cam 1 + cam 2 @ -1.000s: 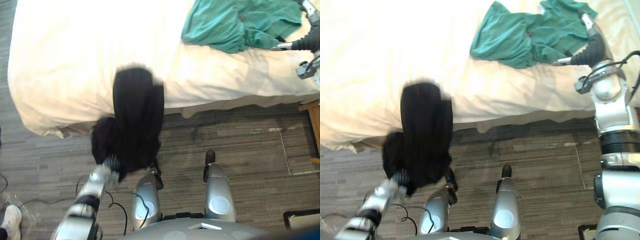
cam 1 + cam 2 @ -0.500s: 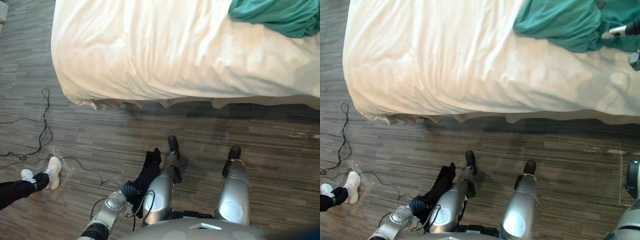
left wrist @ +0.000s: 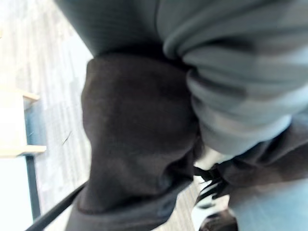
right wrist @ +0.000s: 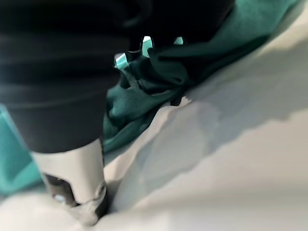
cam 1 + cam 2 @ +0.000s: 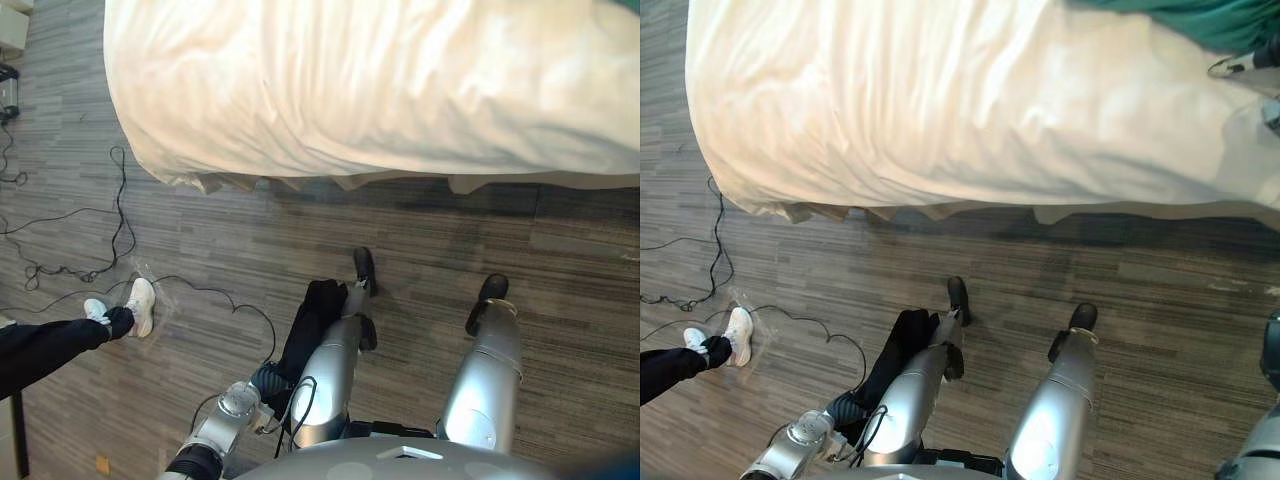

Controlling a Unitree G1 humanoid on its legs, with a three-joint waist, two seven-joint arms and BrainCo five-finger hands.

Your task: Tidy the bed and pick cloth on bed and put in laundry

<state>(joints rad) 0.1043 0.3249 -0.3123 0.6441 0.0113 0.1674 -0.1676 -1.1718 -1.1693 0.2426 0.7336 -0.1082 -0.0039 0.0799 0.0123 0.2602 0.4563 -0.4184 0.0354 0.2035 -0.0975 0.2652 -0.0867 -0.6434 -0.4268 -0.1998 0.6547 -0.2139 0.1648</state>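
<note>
The black cloth [image 5: 316,318] has dropped from bed height to low over the floor [image 5: 200,240], bunched at the left hand [image 5: 266,380], whose grip is hidden. At the bed's [image 5: 350,90] far right edge, the right hand [image 5: 1232,66] rests at the green cloth [image 5: 1200,18], its grip unclear. The grasping step looks underway; next it needs to close on the green cloth and pick it up.

Cream bed [image 5: 380,90] — black cloth [image 5: 308,332] — teal cloth [image 5: 1200,20]

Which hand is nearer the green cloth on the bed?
Right. The right hand is at the green cloth on the bed; left hand hangs low over the floor with the black cloth.
</note>
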